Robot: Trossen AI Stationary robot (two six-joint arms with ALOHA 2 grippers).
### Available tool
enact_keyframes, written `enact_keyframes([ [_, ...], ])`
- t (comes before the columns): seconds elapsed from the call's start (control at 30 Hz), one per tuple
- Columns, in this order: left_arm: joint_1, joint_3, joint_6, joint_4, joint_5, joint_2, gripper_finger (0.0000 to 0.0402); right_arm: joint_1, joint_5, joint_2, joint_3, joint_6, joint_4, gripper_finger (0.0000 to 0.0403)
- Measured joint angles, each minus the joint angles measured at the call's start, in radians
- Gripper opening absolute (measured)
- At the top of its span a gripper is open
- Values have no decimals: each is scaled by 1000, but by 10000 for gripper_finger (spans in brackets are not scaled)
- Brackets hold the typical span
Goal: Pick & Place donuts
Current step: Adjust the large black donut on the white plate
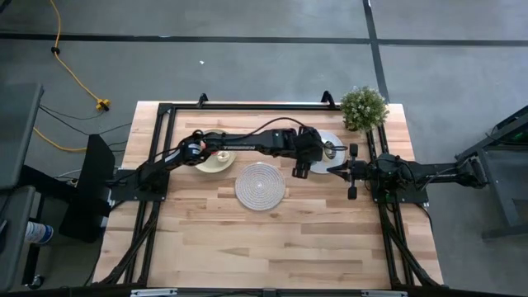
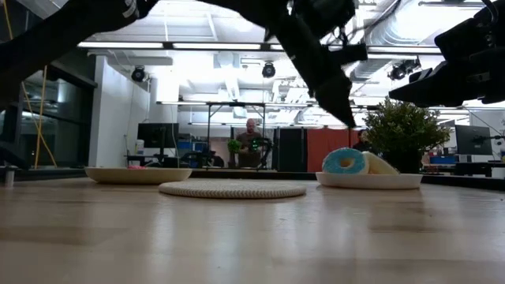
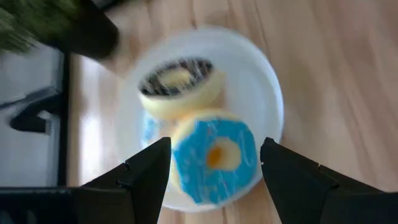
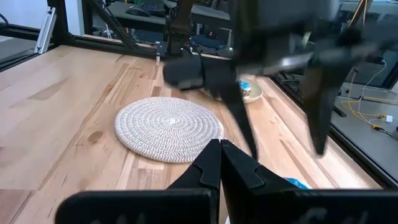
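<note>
Donuts sit on the white plate [image 3: 264, 87] in the middle of the left wrist view: a blue donut [image 3: 214, 155] low down, and a chocolate donut [image 3: 179, 84] just above, touching it. The left gripper [image 3: 214, 171] hovers over the blue one with its fingers spread wide on both sides. To grab well, it should go straight down and squeeze only the blue ring. The right gripper [image 4: 221, 158] waits at the right of the tabletop [image 1: 214, 239], fingers pressed together. A woven mat [image 1: 260, 185] lies nearby.
</note>
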Motion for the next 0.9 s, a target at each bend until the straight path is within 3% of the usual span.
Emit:
enact_keyframes([
  [0.17, -8, 1, -5, -37, 26, -59, 237, 0, -1, -1, 0, 0, 0, 0],
  [0.57, -51, 1, -223, -348, 335, -234, 237, 0, 0, 0, 0, 0, 1, 0],
  [0.9, -125, 1, -284, -574, 408, -351, 237, 0, 0, 0, 0, 0, 0, 0],
])
